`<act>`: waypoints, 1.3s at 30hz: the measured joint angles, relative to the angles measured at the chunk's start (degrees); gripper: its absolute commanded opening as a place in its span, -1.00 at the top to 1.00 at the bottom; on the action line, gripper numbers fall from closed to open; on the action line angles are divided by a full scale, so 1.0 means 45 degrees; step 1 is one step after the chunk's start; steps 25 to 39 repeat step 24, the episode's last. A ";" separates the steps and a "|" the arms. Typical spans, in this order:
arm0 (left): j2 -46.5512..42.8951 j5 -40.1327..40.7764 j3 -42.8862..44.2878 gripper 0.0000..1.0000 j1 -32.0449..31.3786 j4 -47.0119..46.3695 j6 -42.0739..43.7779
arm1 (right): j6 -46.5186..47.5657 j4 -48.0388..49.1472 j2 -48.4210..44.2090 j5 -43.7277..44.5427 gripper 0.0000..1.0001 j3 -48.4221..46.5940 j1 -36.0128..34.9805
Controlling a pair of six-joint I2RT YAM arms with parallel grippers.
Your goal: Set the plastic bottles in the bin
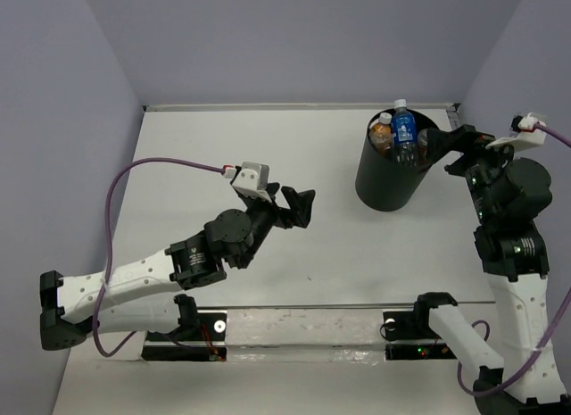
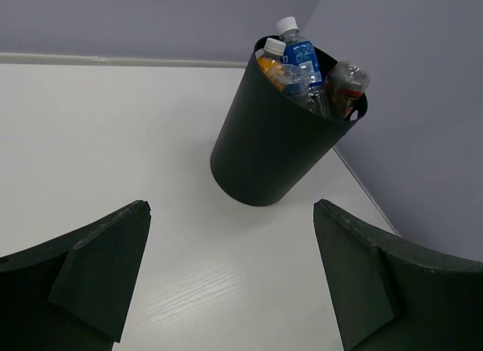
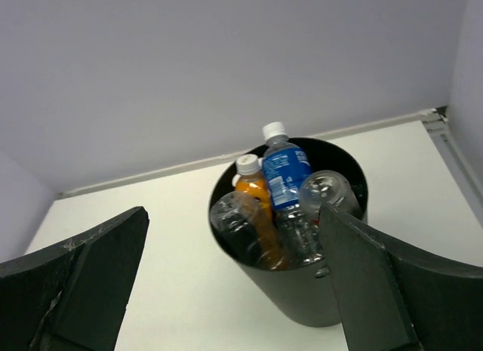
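The black bin (image 1: pixel 391 181) stands at the back right of the table. Several plastic bottles sit inside it: a blue-labelled one (image 1: pixel 403 132) and an orange-juice one (image 1: pixel 382 134) poke above the rim. In the right wrist view the bin (image 3: pixel 296 294) holds the blue-labelled bottle (image 3: pixel 285 171), the orange one (image 3: pixel 253 194) and two clear ones (image 3: pixel 237 223). My right gripper (image 1: pixel 443 145) hangs open at the bin's right rim with nothing in it. My left gripper (image 1: pixel 299 207) is open and empty over mid-table, facing the bin (image 2: pixel 268 143) from a distance.
The white table (image 1: pixel 223 147) is boxed in by purple walls at the back and on both sides. The bin is close to the right wall and back edge. A purple cable (image 1: pixel 161 162) loops above the left arm.
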State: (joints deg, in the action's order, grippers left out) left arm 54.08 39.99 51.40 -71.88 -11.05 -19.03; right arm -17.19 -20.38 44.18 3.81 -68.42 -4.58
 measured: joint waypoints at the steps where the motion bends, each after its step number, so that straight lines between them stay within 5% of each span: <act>1: -0.0087 0.0024 0.0049 -0.98 0.0000 0.0087 0.0000 | -0.0102 -0.0049 -0.0238 -0.0204 -0.99 0.0005 0.0005; 22: -0.4056 0.0563 0.0685 -0.98 0.0000 0.2093 0.0209 | -0.1137 -0.1137 -0.5192 -0.2399 -0.99 0.0923 0.0005; 39: -0.4498 0.0554 0.0690 -0.98 0.0000 0.2050 0.0359 | -0.1137 -0.1141 -0.5406 -0.2249 -0.99 0.0685 0.0005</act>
